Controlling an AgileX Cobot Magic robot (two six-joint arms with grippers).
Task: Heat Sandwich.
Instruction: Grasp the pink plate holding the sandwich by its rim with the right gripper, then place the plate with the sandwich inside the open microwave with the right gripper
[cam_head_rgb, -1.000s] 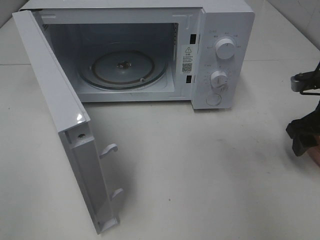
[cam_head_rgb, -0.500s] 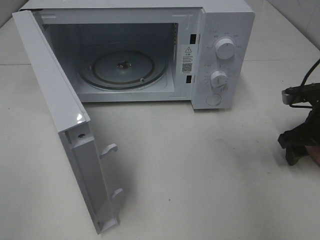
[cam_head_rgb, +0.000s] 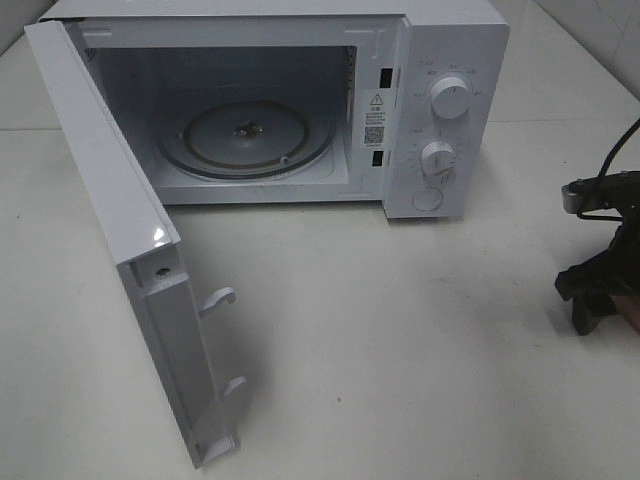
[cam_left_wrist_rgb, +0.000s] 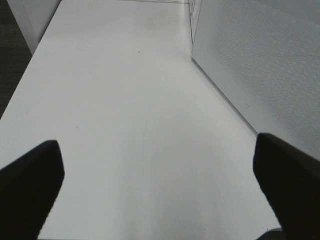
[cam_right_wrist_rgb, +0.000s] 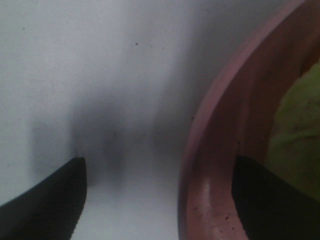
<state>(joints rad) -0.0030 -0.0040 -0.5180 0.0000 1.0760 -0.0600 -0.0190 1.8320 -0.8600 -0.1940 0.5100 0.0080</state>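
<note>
One microwave (cam_head_rgb: 440, 60); two dials (cam_head_rgb: 451, 98) and one button (cam_head_rgb: 427, 199) on its front, one turntable (cam_head_rgb: 245, 138) inside, two hooks (cam_head_rgb: 217, 298) on its door (cam_head_rgb: 100, 170); one pink plate (cam_right_wrist_rgb: 220, 150), one sandwich (cam_right_wrist_rgb: 300, 125)

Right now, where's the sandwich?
Only the right wrist view shows it: the sandwich sits in the pink plate, whose rim the right gripper straddles. In the exterior view that gripper is at the right edge, right of the microwave.
</note>
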